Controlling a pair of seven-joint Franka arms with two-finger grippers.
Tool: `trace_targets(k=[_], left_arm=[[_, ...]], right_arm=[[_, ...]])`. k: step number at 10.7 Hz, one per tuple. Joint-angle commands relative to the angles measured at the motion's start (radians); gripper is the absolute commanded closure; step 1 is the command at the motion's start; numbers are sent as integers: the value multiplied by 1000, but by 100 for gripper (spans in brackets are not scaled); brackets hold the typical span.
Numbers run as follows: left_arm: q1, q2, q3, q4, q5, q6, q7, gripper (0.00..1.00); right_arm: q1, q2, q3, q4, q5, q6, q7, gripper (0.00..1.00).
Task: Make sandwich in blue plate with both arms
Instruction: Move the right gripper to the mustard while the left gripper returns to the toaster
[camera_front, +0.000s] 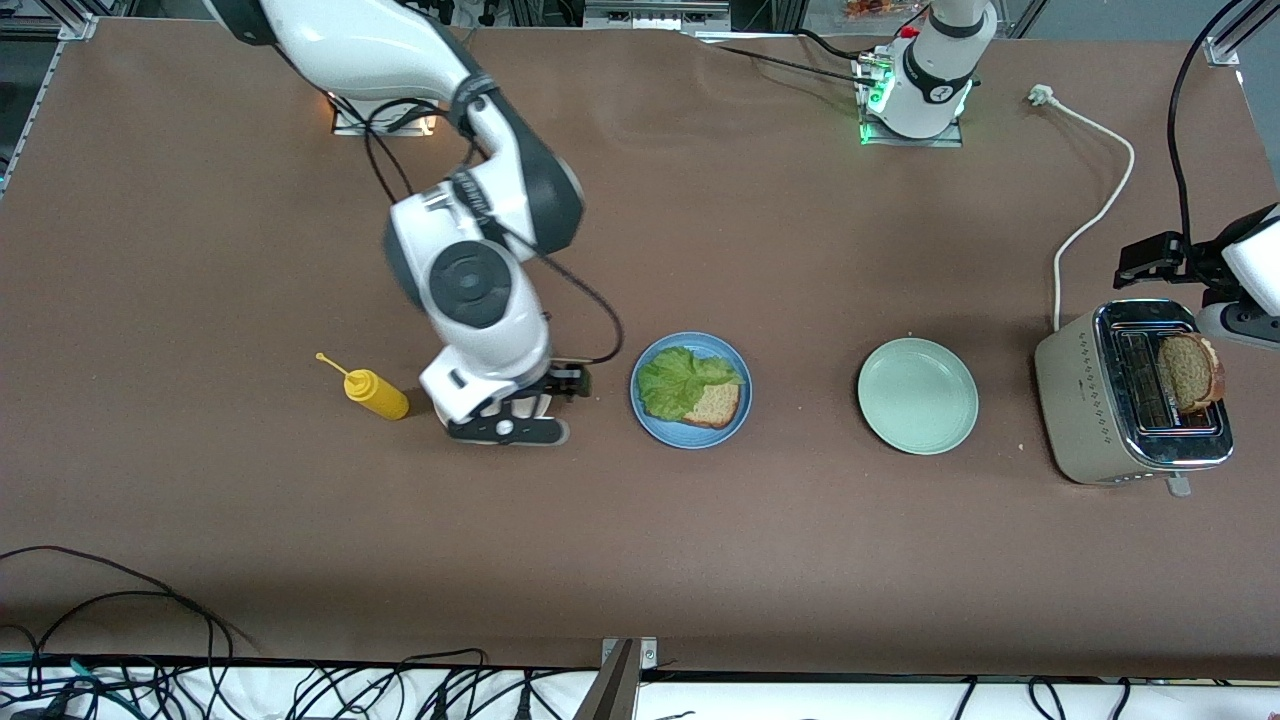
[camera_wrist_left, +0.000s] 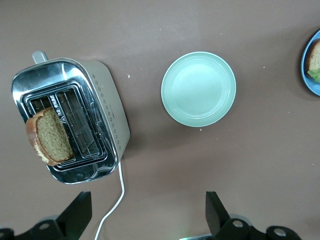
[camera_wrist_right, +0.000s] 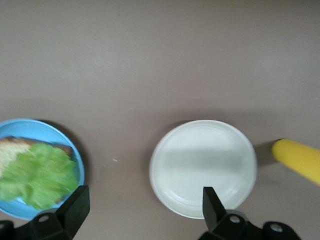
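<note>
Between the plates (camera_front: 918, 396), bare table (camera_front: 805, 480) lies open.

Right arm (camera_front: 470, 250) bent down over the table, right gripper (camera_wrist_right: 142, 212) hanging well above it with fingers spread wide, nothing between. Left gripper (camera_wrist_left: 147, 212) likewise agape, empty, raised at the left arm's end.

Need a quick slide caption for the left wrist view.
Open left gripper over table; bread slice in toaster, beside pale green plate.
</note>
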Motion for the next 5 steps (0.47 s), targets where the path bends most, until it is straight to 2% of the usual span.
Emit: trace_targets(k=[1,5], left_arm=[[15,-11,2,-9,-9,-2,9,0],[57,11,3,-3,-3,11,14,0]], right_arm=[[-98,-205,48,-286,39,7,-244,0],[-279,-373,125,-498,39,27,-542,0]])
